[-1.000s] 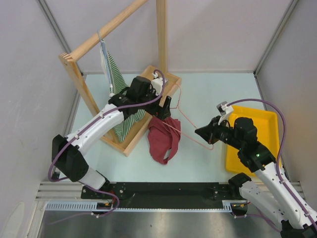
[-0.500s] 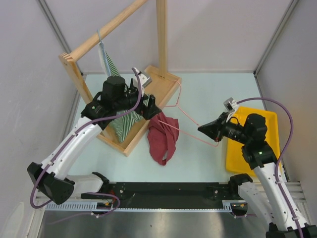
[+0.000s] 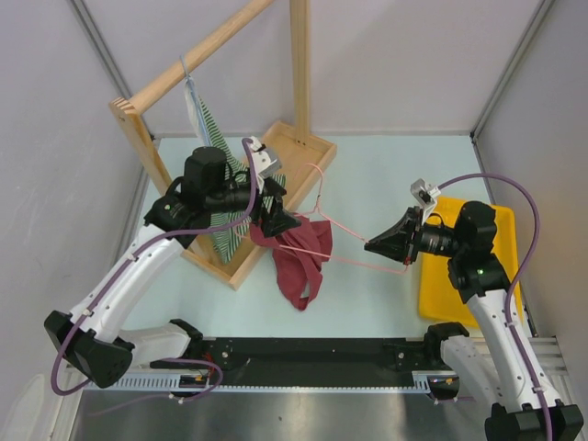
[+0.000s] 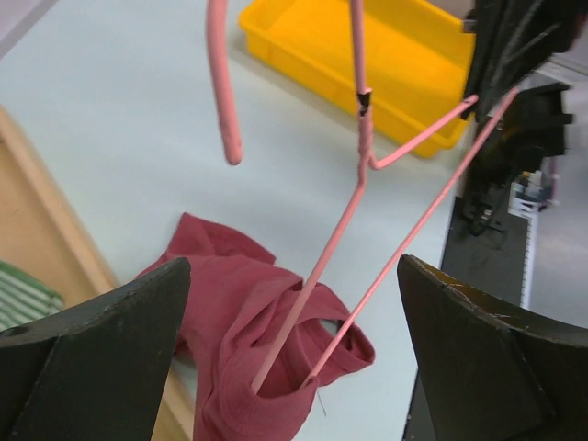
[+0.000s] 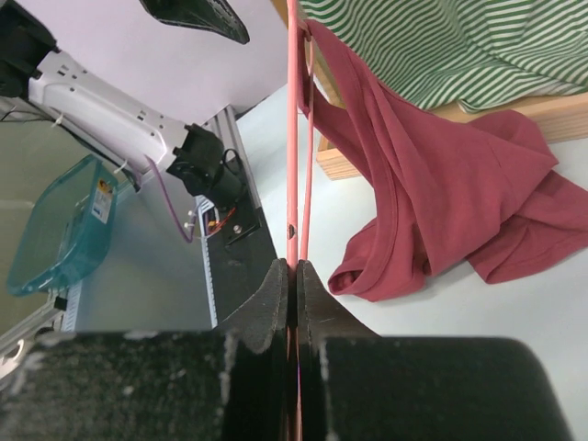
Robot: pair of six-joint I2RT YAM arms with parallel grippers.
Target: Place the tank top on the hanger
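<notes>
The maroon tank top (image 3: 299, 259) lies crumpled on the table beside the wooden rack base, with its upper part lifted. The pink wire hanger (image 3: 344, 241) has one end pushed into a strap opening of the tank top (image 4: 241, 323). The hanger's hook (image 4: 220, 92) points away from the cloth. My right gripper (image 3: 384, 246) is shut on the hanger's other corner (image 5: 296, 262) and holds it above the table. My left gripper (image 3: 283, 213) is open and empty just above the tank top, with its fingers (image 4: 110, 340) spread wide on either side of the hanger wire (image 4: 317, 266).
A wooden clothes rack (image 3: 276, 175) stands at the back left. A green-and-white striped garment (image 3: 216, 129) hangs from its rail and also shows in the right wrist view (image 5: 441, 37). A yellow tray (image 3: 469, 266) sits at the right, behind my right arm.
My left gripper rose over the tank top. The right gripper turned the hanger flatter, and its far end has lifted the top part of the cloth.
</notes>
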